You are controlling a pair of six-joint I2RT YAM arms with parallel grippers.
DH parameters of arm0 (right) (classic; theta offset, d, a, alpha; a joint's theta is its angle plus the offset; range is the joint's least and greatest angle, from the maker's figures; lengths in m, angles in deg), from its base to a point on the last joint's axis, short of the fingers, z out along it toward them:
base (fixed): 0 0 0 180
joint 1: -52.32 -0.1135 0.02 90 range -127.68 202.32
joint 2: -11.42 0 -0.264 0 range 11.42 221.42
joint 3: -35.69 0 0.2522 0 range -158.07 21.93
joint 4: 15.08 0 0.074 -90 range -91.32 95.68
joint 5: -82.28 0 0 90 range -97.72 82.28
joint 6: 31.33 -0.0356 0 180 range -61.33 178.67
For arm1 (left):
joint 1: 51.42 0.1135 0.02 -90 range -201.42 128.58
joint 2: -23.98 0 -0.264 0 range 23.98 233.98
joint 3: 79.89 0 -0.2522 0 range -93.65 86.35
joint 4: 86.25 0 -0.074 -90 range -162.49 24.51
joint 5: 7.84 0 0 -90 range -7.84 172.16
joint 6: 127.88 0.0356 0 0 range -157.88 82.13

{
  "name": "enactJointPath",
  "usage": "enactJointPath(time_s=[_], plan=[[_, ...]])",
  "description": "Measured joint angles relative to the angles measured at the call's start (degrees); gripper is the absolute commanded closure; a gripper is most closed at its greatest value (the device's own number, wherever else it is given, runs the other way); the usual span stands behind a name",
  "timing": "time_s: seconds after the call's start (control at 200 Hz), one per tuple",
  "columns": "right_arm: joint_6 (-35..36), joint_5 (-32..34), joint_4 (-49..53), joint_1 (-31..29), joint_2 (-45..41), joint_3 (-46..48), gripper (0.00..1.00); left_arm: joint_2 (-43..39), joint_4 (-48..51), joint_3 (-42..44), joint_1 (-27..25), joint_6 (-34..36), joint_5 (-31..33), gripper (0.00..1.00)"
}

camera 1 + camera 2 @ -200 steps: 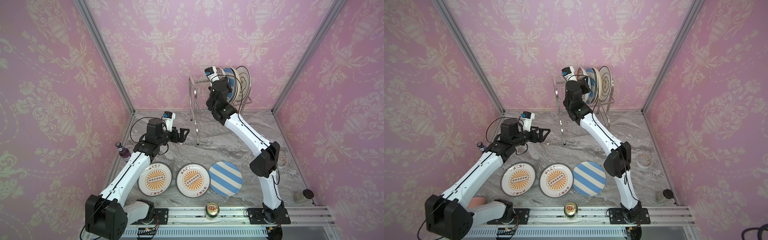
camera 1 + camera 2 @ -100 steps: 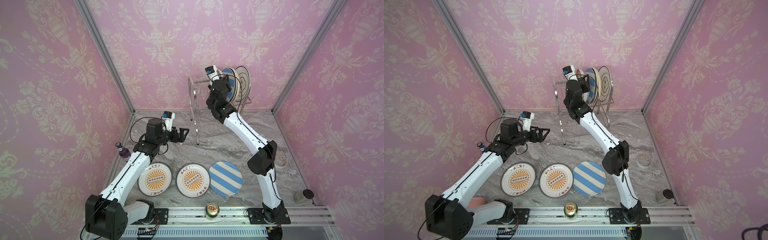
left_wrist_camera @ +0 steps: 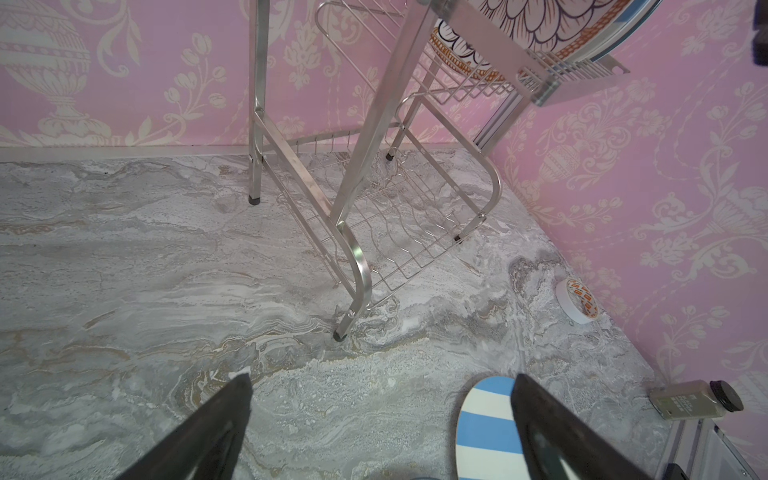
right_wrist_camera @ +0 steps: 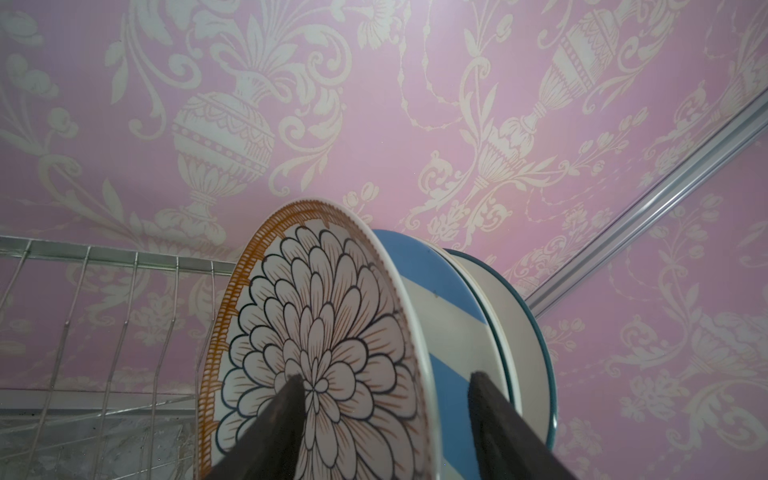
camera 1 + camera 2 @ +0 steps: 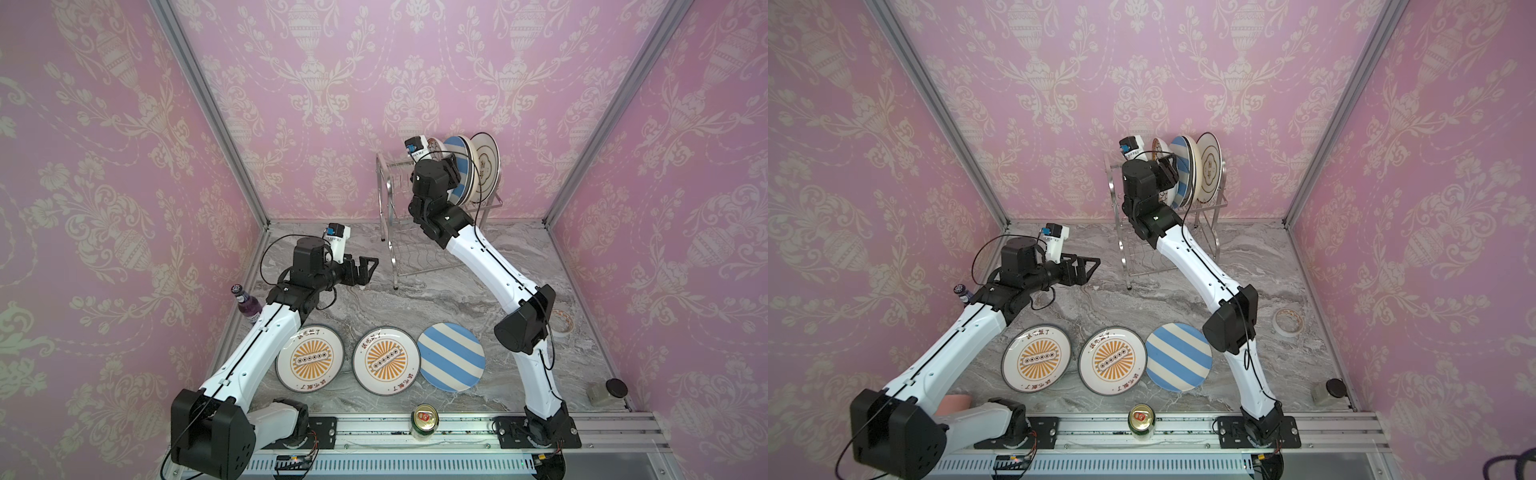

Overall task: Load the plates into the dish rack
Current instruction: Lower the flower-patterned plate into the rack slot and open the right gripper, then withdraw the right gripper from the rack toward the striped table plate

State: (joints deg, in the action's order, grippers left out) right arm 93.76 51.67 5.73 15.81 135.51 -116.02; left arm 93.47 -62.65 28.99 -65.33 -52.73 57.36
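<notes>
Steel wire of the dish rack [image 3: 361, 166] carries a row of plates on edge in its upper shelf, at the back edge of the marble worktop [image 5: 436, 299]. The right wrist view shows 4 of them packed close: the black floral plate [image 4: 316, 332] nearest, then a blue-and-white striped plate [image 4: 424, 282], a plain pale one and a dark-green-rimmed plate [image 4: 536, 332]. In a top view a black-lined white plate [image 5: 484, 160] closes the far end of the row. The right gripper [image 4: 386, 376] is up at that shelf with its jaws spread to either side of the floral plate's rim, pinching nothing; 1 finger crosses the flowered face and the other hangs over the striped plate behind. This looks like the release of the floral plate. The risk lies in the pull-back: the finger behind the rim has little room, so a skewed retreat could hook the rim and tip that plate forward, or knock the striped one. If the plate is not seated in a slot, it could roll. The left gripper [image 5: 363, 268] hovers empty, jaws apart, over the worktop's left side. Along the front edge, 2 sunburst plates [image 5: 310, 358] [image 5: 385, 360] and a second striped plate [image 5: 451, 356] lie flat, not yet loaded.
</notes>
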Motion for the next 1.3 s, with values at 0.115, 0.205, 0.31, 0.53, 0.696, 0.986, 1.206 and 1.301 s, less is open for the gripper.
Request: enactJointPath(time_s=[0.115, 0.205, 0.31, 0.53, 0.696, 0.986, 1.206, 1.301], plan=[[-3.5, 0.0, 5.1, -0.7, -2.2, 0.0, 0.28, 0.0, 0.7, -0.1, 0.0, 0.0, 0.0, 0.01], [-5.6, 0.0, 8.2, -1.2, -4.0, 0.0, 0.24, 0.0, 0.8, -0.1, 0.0, 0.2, 0.0, 0.01], [-9.0, -0.1, 12.8, -1.5, -5.7, -0.4, 0.23, 0.0, 1.8, -0.7, 0.0, 0.4, 0.0, 0.01], [-20.9, -5.6, 25.4, -1.9, -14.4, 4.4, 0.18, 1.7, 2.6, -3.7, 0.0, 1.5, 0.0, 0.01], [-32.1, -13.2, 31.4, -3.1, -32.3, 20.5, 0.2, 3.1, 2.6, -4.0, 0.0, 1.5, -0.4, 0.01], [-57.3, -29.9, 36.2, -4.1, -71.4, 62.9, 0.23, 4.6, 1.4, -4.0, -0.3, 0.7, -2.7, 0.01], [-69.5, -40.3, 37.9, -4.1, -83.7, 89.0, 0.24, 7.2, 4.6, -5.0, -9.2, 2.1, 0.6, 0.01], [-73.2, -43.1, 39.2, -4.1, -89.4, 96.5, 0.25, 7.1, 5.5, -4.4, -13.5, 2.0, 2.5, 0.01]])
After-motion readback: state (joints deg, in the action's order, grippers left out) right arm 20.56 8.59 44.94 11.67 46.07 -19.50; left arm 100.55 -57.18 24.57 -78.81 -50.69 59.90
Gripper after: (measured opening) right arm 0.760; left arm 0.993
